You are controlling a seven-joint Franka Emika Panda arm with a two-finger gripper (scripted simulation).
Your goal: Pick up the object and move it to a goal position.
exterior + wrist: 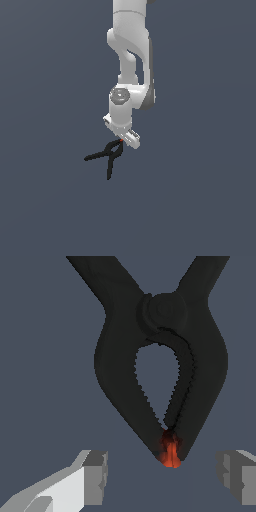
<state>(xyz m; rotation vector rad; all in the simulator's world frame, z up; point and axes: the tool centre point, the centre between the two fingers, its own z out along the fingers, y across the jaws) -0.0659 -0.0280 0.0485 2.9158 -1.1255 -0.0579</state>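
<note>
The black spring clamp (pixel 107 156) lay just below the middle of the exterior frame, its two handles splayed toward the lower left and its red tip (pixel 170 452) pointing up at my gripper (pixel 124 141). In the wrist view the fingers (pixel 95 477) stood wide apart, one on each side of that tip, holding nothing. I judged this the approach before the grasp: next I needed to settle lower around the clamp's nose, close, then lift toward the goal, which I couldn't see.

Black clamp (pixel 120 366) w/ red-orange tip (pixel 170 452), white arm (pixel 131 45), grey claw (pixel 165 476) pads (pixel 95 476), dark blue-grey bkgd
</note>
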